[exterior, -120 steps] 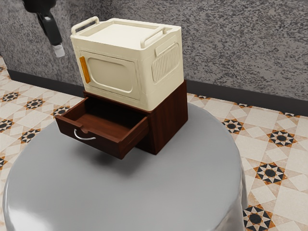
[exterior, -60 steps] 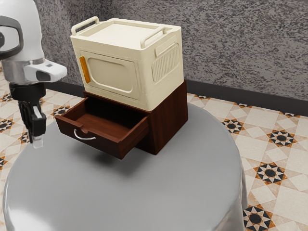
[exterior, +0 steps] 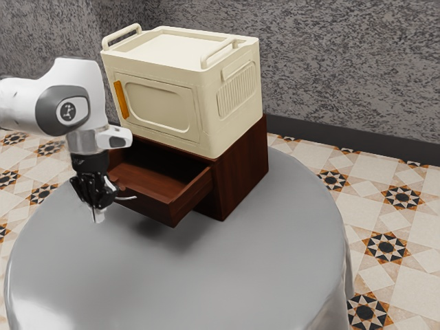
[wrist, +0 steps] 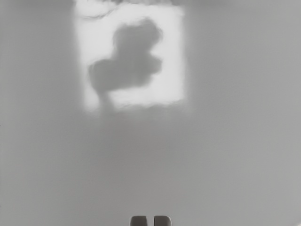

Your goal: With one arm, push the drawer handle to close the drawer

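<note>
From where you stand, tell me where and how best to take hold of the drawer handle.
I'd grip the handle mid-bar, coming from in front of the drawer and closing from above and below: the thin bar runs across the drawer's front and bows out from it. My gripper hides one end in the exterior view.

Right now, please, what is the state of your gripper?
Gripper: I see nothing held, and it is all but closed.

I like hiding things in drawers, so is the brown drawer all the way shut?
No, the drawer sticks out from the brown box, and you can see right inside it.
</note>
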You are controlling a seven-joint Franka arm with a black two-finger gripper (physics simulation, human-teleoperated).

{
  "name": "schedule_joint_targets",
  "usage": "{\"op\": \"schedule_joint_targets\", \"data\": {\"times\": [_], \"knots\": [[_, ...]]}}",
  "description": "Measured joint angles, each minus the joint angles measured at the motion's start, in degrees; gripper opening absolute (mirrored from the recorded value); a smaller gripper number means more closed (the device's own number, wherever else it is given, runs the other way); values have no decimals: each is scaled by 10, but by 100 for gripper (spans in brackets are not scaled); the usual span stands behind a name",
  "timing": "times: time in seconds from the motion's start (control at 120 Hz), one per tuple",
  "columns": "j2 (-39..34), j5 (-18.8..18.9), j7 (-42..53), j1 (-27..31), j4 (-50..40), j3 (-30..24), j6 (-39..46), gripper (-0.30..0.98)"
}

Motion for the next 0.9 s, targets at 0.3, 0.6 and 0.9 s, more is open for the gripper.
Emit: {"op": "schedule_joint_targets", "data": {"times": [0.3,0.6,0.9], "knots": [[105,32,-7,4,47,15,71,-10],[137,48,9,6,66,38,103,-10],[161,50,27,27,91,40,114,-10]]}}
